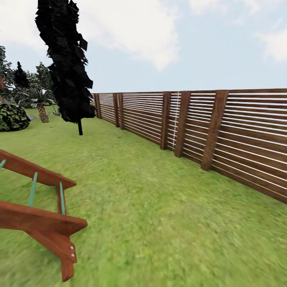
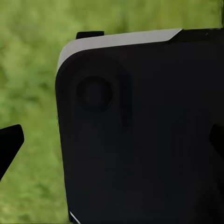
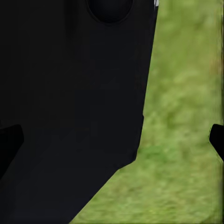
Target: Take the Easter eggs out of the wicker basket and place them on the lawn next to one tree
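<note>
The robot's rolling across the lawn (image 1: 159, 207) with the slatted fence (image 1: 223, 135) on its right and a wooden play frame (image 1: 44, 223) close on its left. Clipping that frame on a turn looks like the main risk. The near-black conifer (image 1: 67, 59) ahead could be the tree wanted, since any tree will do. Both wrist views look down past dark robot body at grass, so the arms seem tucked low. Each gripper's fingertips sit far apart, empty. Basket and eggs: whereabouts unknown from here.

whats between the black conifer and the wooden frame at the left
In the head view, just bare lawn separates the black conifer from the wooden frame; nothing stands on that stretch.
</note>
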### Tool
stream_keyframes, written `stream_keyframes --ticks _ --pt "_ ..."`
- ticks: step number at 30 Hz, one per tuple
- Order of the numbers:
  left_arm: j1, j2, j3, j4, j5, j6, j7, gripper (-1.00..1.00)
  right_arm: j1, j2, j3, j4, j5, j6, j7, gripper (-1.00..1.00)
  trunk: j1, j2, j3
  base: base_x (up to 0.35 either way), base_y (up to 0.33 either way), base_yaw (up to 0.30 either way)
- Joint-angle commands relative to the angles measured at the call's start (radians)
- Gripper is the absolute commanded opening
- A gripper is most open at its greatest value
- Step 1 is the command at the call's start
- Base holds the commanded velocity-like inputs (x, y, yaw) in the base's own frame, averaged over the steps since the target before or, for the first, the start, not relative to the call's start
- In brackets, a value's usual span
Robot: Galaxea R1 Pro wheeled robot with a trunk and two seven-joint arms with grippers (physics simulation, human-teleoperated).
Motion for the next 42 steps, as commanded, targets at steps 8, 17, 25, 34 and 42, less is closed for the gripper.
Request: stream_keyframes --ticks 8,17,25,34,42 --pt "0.000 0.000 0.000 -0.003 -0.004 0.001 0.000 1.00 -0.001 0.000 -0.001 0.001 0.008 0.000 -0.001 1.00 0.001 0.000 -0.001 0.305 -0.145 0.000" --pt "0.001 0.000 0.000 -0.003 -0.004 0.001 0.000 1.00 -0.001 0.000 -0.001 0.001 0.008 0.000 -0.001 1.00 0.001 0.000 -0.001 0.305 -0.146 0.000" --pt "0.001 0.000 0.000 -0.003 -0.004 0.001 0.000 1.00 -0.001 0.000 -0.001 0.001 0.008 0.000 -0.001 1.00 0.001 0.000 -0.001 0.304 -0.146 0.000" --pt "0.000 0.000 0.000 -0.003 -0.004 0.001 0.000 1.00 -0.001 0.000 0.000 0.001 0.008 0.000 -0.001 1.00 0.001 0.000 -0.001 0.304 -0.147 0.000" --pt "0.000 0.000 0.000 -0.003 -0.004 0.001 0.000 1.00 -0.001 0.000 0.000 0.001 0.008 0.000 -0.001 1.00 0.001 0.000 -0.001 0.304 -0.147 0.025"
